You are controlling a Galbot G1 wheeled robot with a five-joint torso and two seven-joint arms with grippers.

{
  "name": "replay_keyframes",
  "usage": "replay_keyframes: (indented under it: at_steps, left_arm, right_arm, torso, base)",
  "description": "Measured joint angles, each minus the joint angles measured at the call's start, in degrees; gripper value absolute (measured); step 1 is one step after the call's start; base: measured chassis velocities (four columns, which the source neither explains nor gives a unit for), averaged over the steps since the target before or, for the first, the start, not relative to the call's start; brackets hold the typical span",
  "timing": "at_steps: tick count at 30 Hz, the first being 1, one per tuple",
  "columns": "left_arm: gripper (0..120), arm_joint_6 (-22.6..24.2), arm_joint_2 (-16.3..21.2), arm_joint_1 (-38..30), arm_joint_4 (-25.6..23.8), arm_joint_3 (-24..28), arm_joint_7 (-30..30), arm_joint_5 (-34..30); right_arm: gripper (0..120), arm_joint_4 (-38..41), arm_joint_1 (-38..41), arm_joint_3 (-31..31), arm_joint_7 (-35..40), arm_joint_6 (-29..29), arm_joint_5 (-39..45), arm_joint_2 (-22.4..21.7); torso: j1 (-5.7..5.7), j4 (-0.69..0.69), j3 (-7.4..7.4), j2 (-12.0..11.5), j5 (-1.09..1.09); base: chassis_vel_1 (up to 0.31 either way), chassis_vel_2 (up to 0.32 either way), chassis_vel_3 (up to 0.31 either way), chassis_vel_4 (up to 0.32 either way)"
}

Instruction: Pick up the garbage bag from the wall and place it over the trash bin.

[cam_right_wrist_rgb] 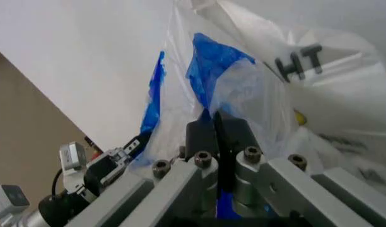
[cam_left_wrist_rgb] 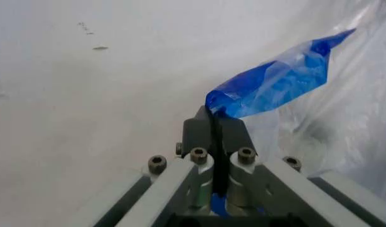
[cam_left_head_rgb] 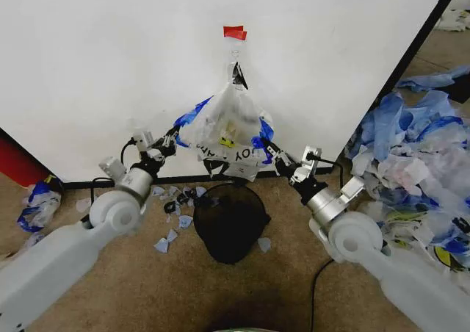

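Clear plastic with blue trim, that's the garbage bag (cam_left_head_rgb: 229, 130), and it's hanging against the wall (cam_left_head_rgb: 110, 67) just below a red tape patch (cam_left_head_rgb: 235, 32), bunched up with the black lettering and yellow smiley facing out. Both arms are on it from either side. The left gripper (cam_left_head_rgb: 171, 138) has its fingers pressed together on the blue handle (cam_left_wrist_rgb: 275, 85) at the bag's left edge, and the left wrist view shows that blue strip coming straight out from between the closed jaws. The right gripper (cam_left_head_rgb: 273, 153) is pinching the blue trim on the bag's right edge the same way, jaws squeezed tight on the plastic. The trash bin (cam_left_head_rgb: 229, 222) sits on the carpet right below the bag, between the two arms, near the wall's black base strip. Little blue-and-white plastic scraps (cam_left_head_rgb: 172, 214) are scattered on the floor beside the bin, and a big heap of blue-and-white plastic (cam_left_head_rgb: 418, 156) is off to the right.
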Motion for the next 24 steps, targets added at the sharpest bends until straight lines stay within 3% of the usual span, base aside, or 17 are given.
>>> replay_keyframes:
  at_steps: [19, 24]
  left_arm:
    - [0, -0.21, 3.26, 14.79, -12.93, -7.47, -6.2, 5.69]
    - [0, -0.29, 3.46, 16.92, -13.94, -7.96, -7.05, 6.7]
  right_arm:
    - [0, 5.25, -5.88, 1.42, -0.89, 1.19, -2.89, -4.06]
    - [0, 5.46, -6.21, 1.43, -1.01, 1.53, -3.25, -4.23]
  torso:
    - [0.0, -0.01, 0.0, 0.0, 0.0]
    - [0.0, 0.0, 0.0, 0.0, 0.0]
  base:
    - [0.0, 0.0, 0.0, 0.0]
    - [0.0, 0.0, 0.0, 0.0]
